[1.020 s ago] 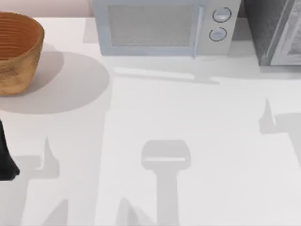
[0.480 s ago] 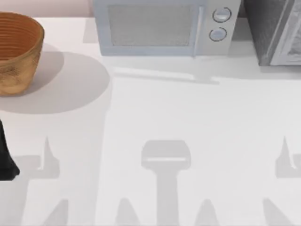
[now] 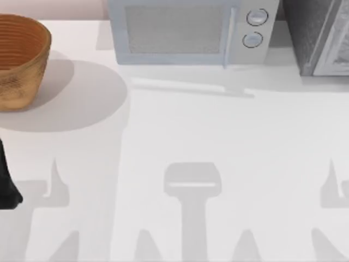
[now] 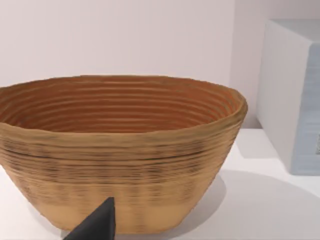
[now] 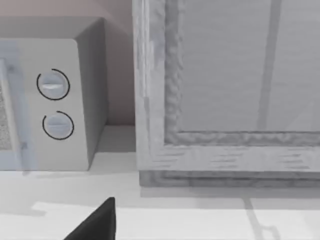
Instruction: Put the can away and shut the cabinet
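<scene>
The can is out of view. The cabinet [image 3: 313, 35] stands at the table's back right corner, a dark grey speckled box cut off by the picture edge. In the right wrist view its light grey framed door panel [image 5: 225, 75] lies flat across its front, a short way ahead of my right gripper [image 5: 95, 224], of which a dark tip shows. My left arm [image 3: 6, 185] sits at the table's left edge. In the left wrist view a dark tip of my left gripper [image 4: 95, 225] points at the basket.
A woven brown basket [image 3: 19, 60] stands at the back left, seen close in the left wrist view [image 4: 120, 150]. A pale microwave [image 3: 185, 33] with two round dials sits at the back middle, just left of the cabinet. Arm shadows fall on the white table [image 3: 218, 131].
The right arm's shadow on the table has slid from mid right toward the front right edge. The left arm, basket, microwave and cabinet have stayed put.
</scene>
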